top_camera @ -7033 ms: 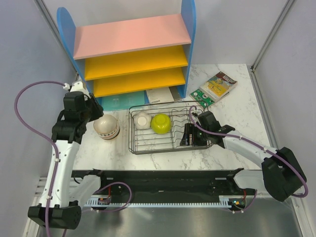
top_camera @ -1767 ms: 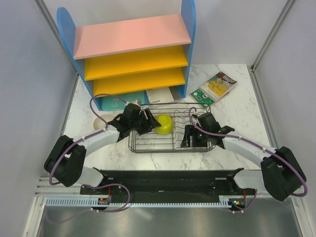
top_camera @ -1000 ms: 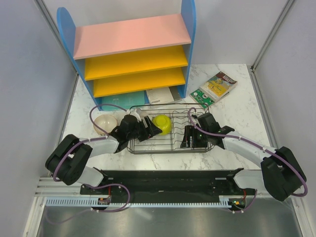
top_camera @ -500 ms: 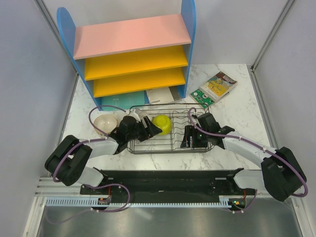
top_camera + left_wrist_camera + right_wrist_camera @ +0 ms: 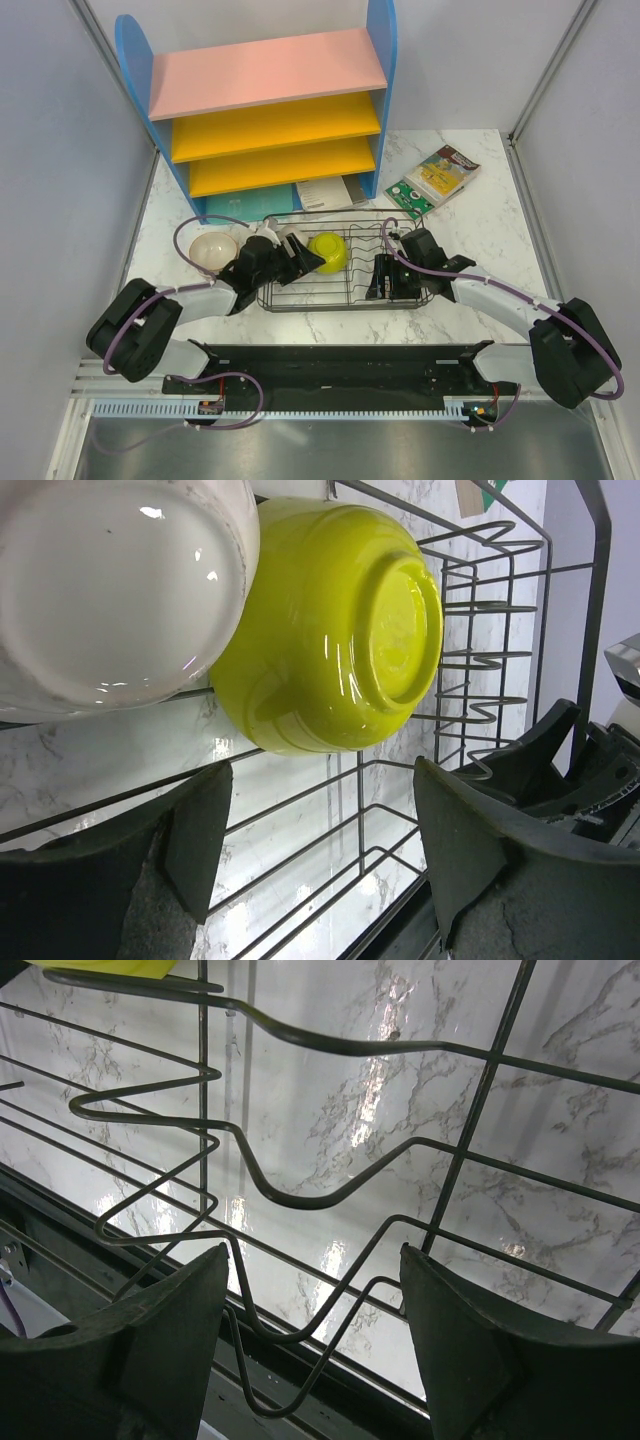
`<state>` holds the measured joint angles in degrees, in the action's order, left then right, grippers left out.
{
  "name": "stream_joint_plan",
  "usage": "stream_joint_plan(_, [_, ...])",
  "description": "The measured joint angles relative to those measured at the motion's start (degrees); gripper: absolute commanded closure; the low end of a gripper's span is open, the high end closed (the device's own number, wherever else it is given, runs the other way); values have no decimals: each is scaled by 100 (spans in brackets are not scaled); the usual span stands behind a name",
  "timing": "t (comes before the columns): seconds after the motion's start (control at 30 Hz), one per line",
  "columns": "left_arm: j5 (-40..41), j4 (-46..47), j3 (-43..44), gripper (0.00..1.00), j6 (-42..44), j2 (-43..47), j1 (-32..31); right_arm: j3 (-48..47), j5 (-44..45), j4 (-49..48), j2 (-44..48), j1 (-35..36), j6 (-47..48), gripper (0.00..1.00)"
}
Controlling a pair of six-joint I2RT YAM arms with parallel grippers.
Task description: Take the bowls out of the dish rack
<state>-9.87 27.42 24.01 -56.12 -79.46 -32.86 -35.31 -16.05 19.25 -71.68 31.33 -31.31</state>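
Note:
The black wire dish rack (image 5: pixel 345 292) sits mid-table. A yellow-green bowl (image 5: pixel 328 250) lies tipped on its side in the rack, next to a white bowl (image 5: pixel 290 233). In the left wrist view the white bowl (image 5: pixel 110 590) and the yellow-green bowl (image 5: pixel 340 630) touch, bases toward the camera. My left gripper (image 5: pixel 308 260) is open and empty inside the rack, just short of both bowls; in its own view (image 5: pixel 320 850) nothing but rack wire (image 5: pixel 360 810) lies between the fingers. My right gripper (image 5: pixel 380 280) is open and empty over the rack's right part; its own view (image 5: pixel 315 1330) shows only prongs (image 5: pixel 250 1170).
A cream bowl (image 5: pixel 212 248) stands on the marble table left of the rack. The blue shelf unit (image 5: pixel 270 110) with pink and yellow boards stands behind. Booklets (image 5: pixel 435 175) lie at the back right. The left arm's purple cable (image 5: pixel 185 235) loops by the cream bowl.
The left arm has swung from beside the cream bowl into the rack, gripper open. Over the last second it has drawn back slightly. The right arm has not moved.

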Motion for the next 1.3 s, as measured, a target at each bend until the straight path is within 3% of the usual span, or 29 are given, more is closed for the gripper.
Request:
stream_joint_plan(0.57, [114, 35, 304, 20, 2, -442, 50, 0, -4, 2, -2, 0, 2, 23])
stream_joint_plan(1.17, [-291, 1674, 254, 20, -326, -1394, 149, 0, -15, -81, -24, -15, 2, 23])
stream_joint_plan(1.3, [-466, 2712, 72, 19, -586, -1543, 142, 0, -22, -74, -39, -17, 2, 23])
